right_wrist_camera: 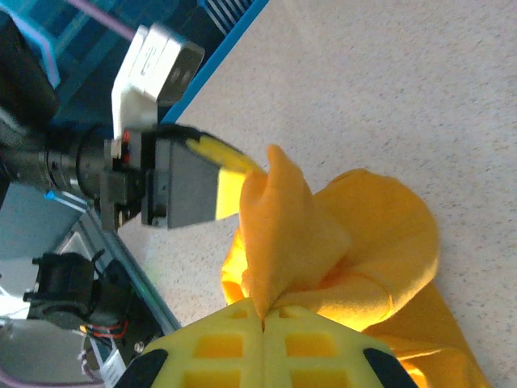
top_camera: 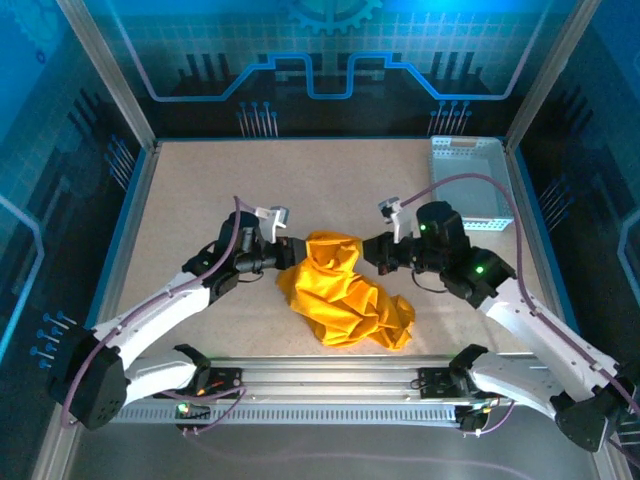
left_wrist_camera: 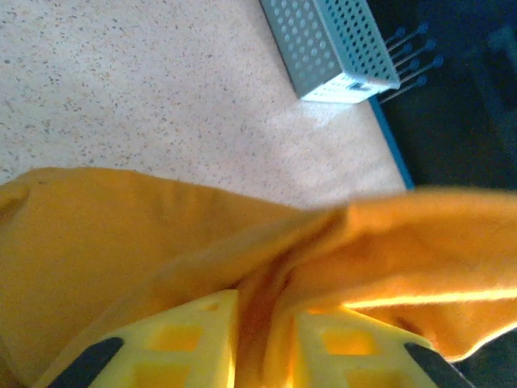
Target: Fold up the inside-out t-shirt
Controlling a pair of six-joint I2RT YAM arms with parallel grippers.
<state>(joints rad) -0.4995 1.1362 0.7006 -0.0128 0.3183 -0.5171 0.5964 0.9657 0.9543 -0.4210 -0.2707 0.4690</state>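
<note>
Speckled beige table (top_camera: 200, 190) takes up most of the top view, framed by blue edging. On it, just toward six o'clock from the centre, lies the orange-yellow t-shirt (top_camera: 345, 290), crumpled into a loose heap. Its bulk spreads toward five o'clock and a raised bunch of cloth stands at its twelve o'clock end.

Next in size, the left arm (top_camera: 150, 320) reaches in from seven o'clock and the right arm (top_camera: 540, 320) from five o'clock. Both end at the raised bunch.

A pale perforated basket (top_camera: 468, 185) sits at the table's two o'clock corner, well apart from the t-shirt; the left wrist camera sees its holed wall (left_wrist_camera: 331, 48) at one o'clock.

The left gripper (top_camera: 297, 252) meets the bunch from nine o'clock. In its own camera, its yellow fingers (left_wrist_camera: 194, 339) stand a little apart with a fold of the t-shirt (left_wrist_camera: 121, 242) lying between them; whether they press on that fold cannot be told.

The right gripper (top_camera: 368, 250) meets the bunch from three o'clock. Its own camera shows its fingers pressed together (right_wrist_camera: 264, 311), pinching a peak of cloth (right_wrist_camera: 291, 234) that rises toward the left gripper (right_wrist_camera: 238, 174) at ten o'clock.
</note>
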